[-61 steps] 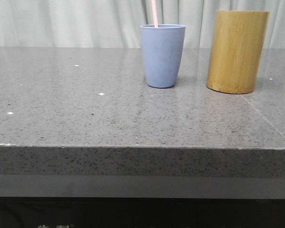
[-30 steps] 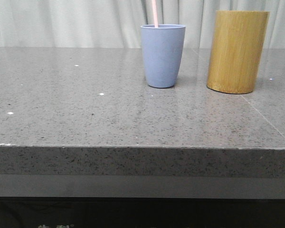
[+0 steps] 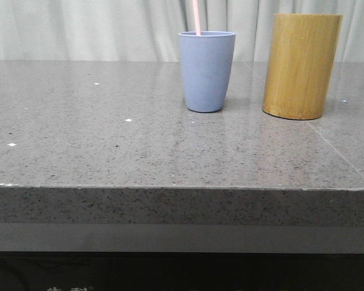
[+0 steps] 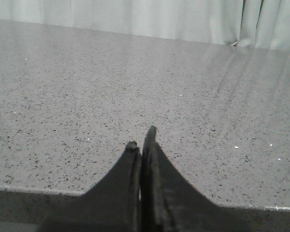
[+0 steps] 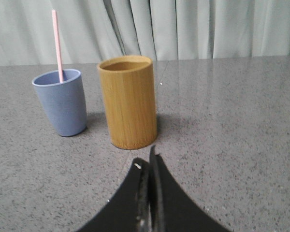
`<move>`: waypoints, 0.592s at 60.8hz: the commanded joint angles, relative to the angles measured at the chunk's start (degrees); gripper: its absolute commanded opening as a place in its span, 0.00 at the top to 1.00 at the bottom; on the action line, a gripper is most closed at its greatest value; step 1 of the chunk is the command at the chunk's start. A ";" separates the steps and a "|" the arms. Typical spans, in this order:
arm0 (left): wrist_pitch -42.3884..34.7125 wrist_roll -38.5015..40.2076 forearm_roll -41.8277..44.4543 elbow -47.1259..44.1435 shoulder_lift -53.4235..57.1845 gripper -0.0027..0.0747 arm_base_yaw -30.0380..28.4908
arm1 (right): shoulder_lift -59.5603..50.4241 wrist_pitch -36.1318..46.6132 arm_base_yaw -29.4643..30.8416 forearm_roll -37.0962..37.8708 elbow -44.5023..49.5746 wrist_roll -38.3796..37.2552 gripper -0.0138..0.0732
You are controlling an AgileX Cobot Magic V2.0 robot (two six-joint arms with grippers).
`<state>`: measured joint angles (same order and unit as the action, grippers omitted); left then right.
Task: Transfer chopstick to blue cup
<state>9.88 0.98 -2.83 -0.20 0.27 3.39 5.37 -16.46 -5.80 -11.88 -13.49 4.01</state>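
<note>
- The chopstick [image 3: 196, 17] is a thin, straight, pale pink stick. It stands almost straight up inside the blue cup [image 3: 206, 71], and its top pokes out high over the rim.
- The blue cup is smooth, dull plastic, a bit narrower at the bottom. It sits far back on the desk [image 3: 109, 151], toward the right.
- A taller bamboo cylinder [image 3: 301, 65] stands just beside the cup, nearer the right edge. It is yellow-brown and round, and the two do not touch.
- The right gripper [image 5: 150, 162] hangs low over the desk, facing the bamboo cylinder. Its dark fingers are pressed together with nothing between them. The chopstick is well apart from it.
- The left gripper [image 4: 141, 144] hangs over bare desk, fingers pressed together, holding nothing.
- The desk is grey speckled stone, a little shiny.
</note>
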 commanded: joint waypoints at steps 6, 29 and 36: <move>-4.39 0.09 -0.56 -0.18 1.49 0.99 -0.05 | -1.90 9.99 2.12 -0.35 6.47 -4.87 0.91; -4.39 0.09 -0.56 -0.18 1.37 0.99 -0.05 | -7.12 7.83 6.58 2.95 14.86 -7.53 0.91; -4.39 0.09 -0.56 -0.18 1.37 0.99 -0.05 | -7.12 8.06 6.58 2.98 14.86 -7.53 0.91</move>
<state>9.88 0.98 -2.83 -0.20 0.27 3.39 -0.57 -12.80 0.39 -9.65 1.58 -3.42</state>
